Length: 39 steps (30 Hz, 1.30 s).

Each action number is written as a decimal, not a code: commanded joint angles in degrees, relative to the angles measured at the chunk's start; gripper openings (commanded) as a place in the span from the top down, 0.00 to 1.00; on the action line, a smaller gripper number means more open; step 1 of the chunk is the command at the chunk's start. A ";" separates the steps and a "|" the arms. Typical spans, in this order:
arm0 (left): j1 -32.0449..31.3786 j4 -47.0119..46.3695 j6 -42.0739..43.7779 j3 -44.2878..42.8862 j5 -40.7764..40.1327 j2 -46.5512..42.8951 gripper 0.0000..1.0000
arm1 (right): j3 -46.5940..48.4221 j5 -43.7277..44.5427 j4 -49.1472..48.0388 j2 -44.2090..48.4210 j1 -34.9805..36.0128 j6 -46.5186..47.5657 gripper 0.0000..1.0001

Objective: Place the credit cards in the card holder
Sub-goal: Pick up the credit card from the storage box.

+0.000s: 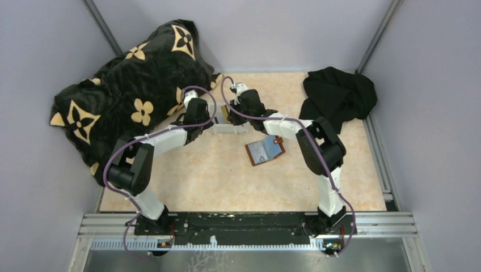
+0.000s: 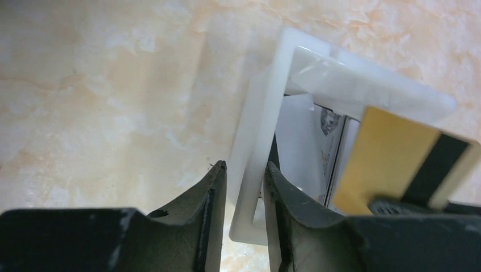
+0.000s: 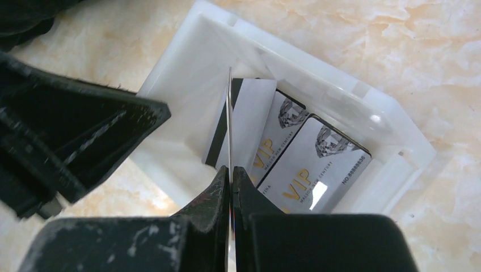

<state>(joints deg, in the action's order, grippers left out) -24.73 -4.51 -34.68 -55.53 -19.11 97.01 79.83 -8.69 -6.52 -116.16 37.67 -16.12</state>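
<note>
White plastic tray (image 2: 266, 113) wall clamped in left claw (image 2: 245, 167), fingers nearly together. Right claw (image 3: 231, 170) pinched tight on gold card (image 3: 230, 113), edge-on above tray. Silver VIP cards (image 3: 317, 164) flat inside tray. Brown card holder (image 1: 264, 150) flat on table (image 1: 198, 181), 4 o'clock of tray, apart.

Grey walls (image 1: 34, 85), peach marbled tabletop (image 1: 227, 181), patterned black blanket (image 1: 130, 85)
</note>
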 commanded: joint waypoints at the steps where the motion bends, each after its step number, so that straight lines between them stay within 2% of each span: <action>1: 1.36 2.48 0.33 -0.11 -2.38 -0.24 0.60 | -1.94 -1.68 -3.62 6.59 0.21 0.72 1.00; 8: 1.35 0.27 2.27 -0.63 0.39 -1.53 0.51 | -6.49 0.95 -8.76 10.47 0.22 3.17 1.00; 16: 1.36 -6.28 8.18 -1.82 6.57 -1.04 0.49 | -9.51 3.51 -12.67 13.90 0.21 4.47 1.00; 23: 1.35 -5.92 9.95 -5.86 9.67 -1.12 0.48 | -13.14 4.66 -14.13 17.71 0.09 7.84 1.00; 32: 1.39 -10.85 10.24 -3.10 20.41 -5.75 0.48 | -18.94 -4.63 -13.49 26.03 -3.30 0.26 1.00; 39: 1.36 -15.87 7.35 1.09 25.24 -8.43 0.48 | -16.52 -9.73 -11.53 24.22 -5.37 -4.39 1.00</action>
<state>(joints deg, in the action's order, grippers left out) -23.59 -15.33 -26.02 -57.12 1.58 91.11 60.71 -13.91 -17.37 -92.09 32.93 -17.26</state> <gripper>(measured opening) 0.523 0.011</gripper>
